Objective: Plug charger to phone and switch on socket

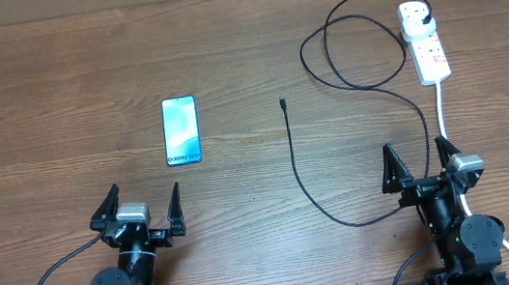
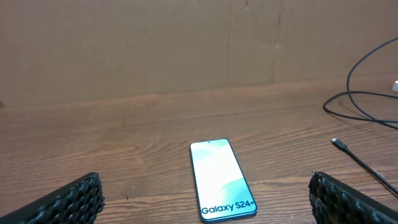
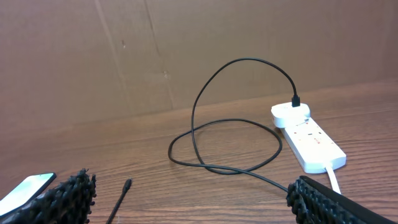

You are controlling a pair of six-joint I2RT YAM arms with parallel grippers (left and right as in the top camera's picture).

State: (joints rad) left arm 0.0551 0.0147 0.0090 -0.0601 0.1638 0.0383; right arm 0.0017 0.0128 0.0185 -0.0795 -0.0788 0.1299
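The white socket (image 3: 309,140) lies on the wooden table (image 3: 124,143) at the right, with a black plug (image 3: 296,101) in its far end. From the plug the charger (image 3: 245,60) arcs upward and loops leftward. Its connector tip (image 3: 127,183) lies ahead and to the left of the widely spread fingers (image 3: 71,196) of the right gripper (image 3: 193,199), near the phone (image 3: 28,186).

The table (image 1: 32,72) is matt grained wood, the phone (image 1: 181,129) glossy (glass-like), the socket (image 1: 428,48) smooth plastic.

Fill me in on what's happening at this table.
Nothing is being handled yet. The left claw and right claw sit open and empty at the near edge of the table. The phone lies face up, screen lit, ahead of the left claw. The charger is plugged into the socket at the far right. Its connector tip lies loose, apart from the phone.
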